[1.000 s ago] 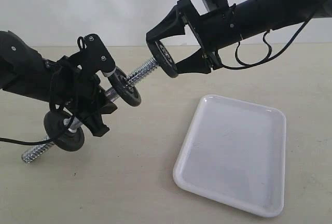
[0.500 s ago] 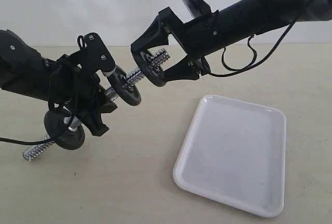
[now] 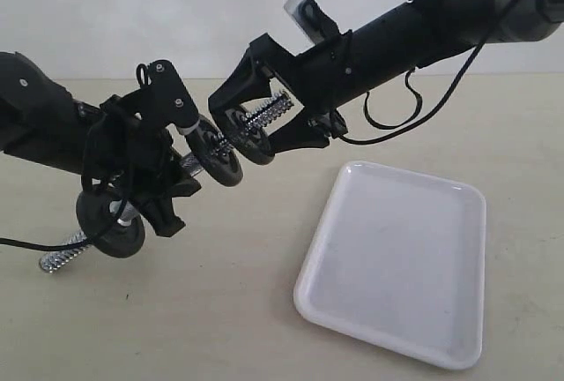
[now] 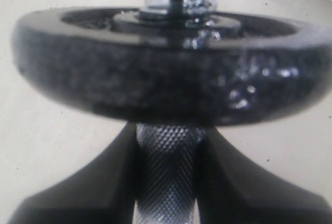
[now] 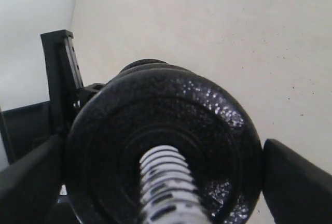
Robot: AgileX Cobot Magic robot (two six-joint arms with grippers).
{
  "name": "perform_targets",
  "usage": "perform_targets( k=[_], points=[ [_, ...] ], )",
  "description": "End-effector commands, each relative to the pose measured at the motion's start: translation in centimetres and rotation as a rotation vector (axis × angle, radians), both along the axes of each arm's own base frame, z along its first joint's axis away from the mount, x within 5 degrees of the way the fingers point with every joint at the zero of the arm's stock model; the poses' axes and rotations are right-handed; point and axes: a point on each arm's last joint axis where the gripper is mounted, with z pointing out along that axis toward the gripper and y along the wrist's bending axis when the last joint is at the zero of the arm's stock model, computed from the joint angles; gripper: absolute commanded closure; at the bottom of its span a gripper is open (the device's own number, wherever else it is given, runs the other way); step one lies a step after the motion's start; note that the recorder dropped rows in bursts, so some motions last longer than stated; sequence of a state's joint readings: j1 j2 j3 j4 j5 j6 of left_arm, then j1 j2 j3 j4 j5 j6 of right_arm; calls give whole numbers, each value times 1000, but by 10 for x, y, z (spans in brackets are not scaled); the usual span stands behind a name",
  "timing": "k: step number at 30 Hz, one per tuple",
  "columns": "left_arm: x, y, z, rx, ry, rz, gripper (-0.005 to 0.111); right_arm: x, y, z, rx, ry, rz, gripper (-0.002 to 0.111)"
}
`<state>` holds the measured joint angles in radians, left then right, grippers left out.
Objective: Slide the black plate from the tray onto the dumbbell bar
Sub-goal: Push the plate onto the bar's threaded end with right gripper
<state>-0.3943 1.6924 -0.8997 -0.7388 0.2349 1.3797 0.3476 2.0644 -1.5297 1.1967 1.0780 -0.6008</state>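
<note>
My left gripper is shut on the knurled middle of the dumbbell bar and holds it tilted above the table. In the left wrist view its fingers flank the bar just below a black disc. The black plate is threaded over the bar's upper threaded end, close to the inner disc. My right gripper is shut on the plate's rim. The right wrist view shows the plate between the fingers, with the thread through its hole. The white tray is empty.
Another black disc sits low on the bar, with the lower threaded end just above the beige table. The tray lies at front right, below the right arm. A white wall stands behind.
My right gripper has moved left and slightly down with the black plate, sliding it along the threaded end toward the inner disc. The left arm and bar have hardly moved.
</note>
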Motion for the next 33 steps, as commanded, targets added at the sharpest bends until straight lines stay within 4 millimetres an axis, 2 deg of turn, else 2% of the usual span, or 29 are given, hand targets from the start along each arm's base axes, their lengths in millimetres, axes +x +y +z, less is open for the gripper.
perform_targets(
  k=[1, 13, 15, 17, 19, 25, 29, 33],
  points=[
    [13, 3, 28, -74, -147, 135, 102, -18, 11, 25, 114, 39, 118, 108],
    [13, 3, 29, -82, -147, 146, 102, -18, 11, 25, 114, 37, 119, 108],
    [13, 3, 29, -82, -147, 146, 102, -18, 11, 25, 114, 35, 120, 94],
    [13, 3, 29, -82, -147, 146, 102, -18, 11, 25, 113, 52, 112, 58],
    [13, 3, 29, -82, -147, 146, 102, -18, 11, 25, 109, 74, 102, 41],
    [13, 3, 29, -82, -147, 146, 102, -18, 10, 23, 86, 74, 99, 40],
    [13, 3, 29, -82, -147, 146, 102, -17, 10, 23, 83, 69, 90, 21],
    [14, 3, 29, -82, -149, 147, 102, -16, 10, 23, 80, 62, 80, 7]
  ],
)
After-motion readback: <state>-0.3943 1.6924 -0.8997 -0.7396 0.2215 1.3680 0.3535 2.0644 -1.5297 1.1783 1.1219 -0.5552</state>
